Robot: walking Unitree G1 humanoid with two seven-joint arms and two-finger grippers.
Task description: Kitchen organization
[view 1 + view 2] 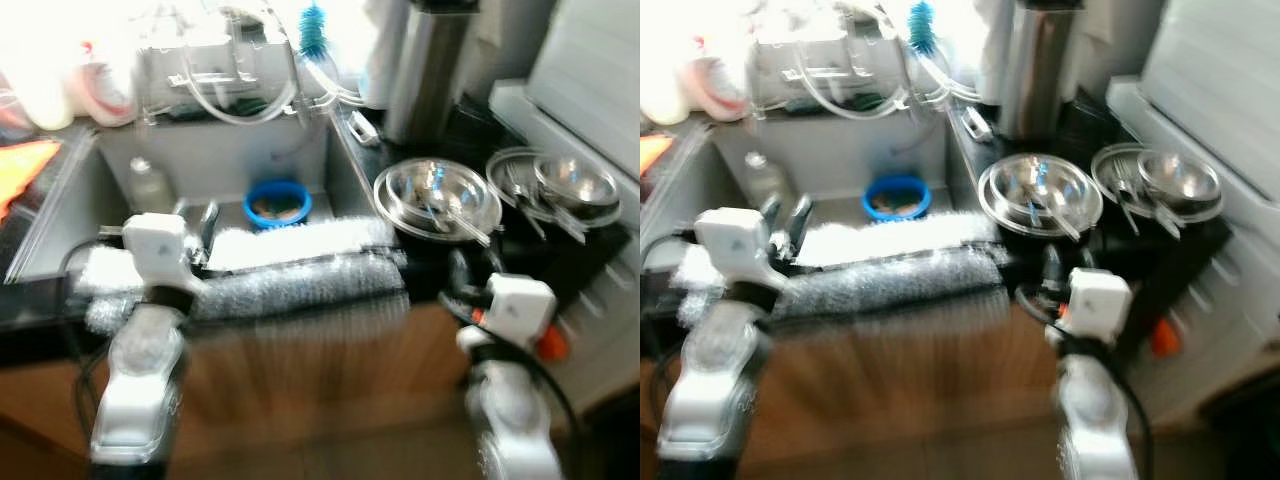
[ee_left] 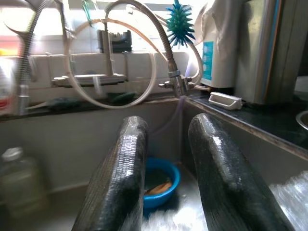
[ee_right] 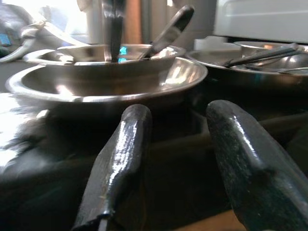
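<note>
Head views: blurred look down on a sink (image 1: pixel 60 225), blue bowl (image 1: pixel 277 203) low inside at its back wall, likely awaiting washing. Steel dishes (image 1: pixel 437 195) with cutlery stacked right of the sink, ready for sorting.

Left wrist view: left end effector (image 2: pixel 166 178) spread wide, empty, aimed into the sink toward the bowl.

Right wrist view: right end effector (image 3: pixel 175 163) parted, empty, level with the dishes right of the sink.
</note>
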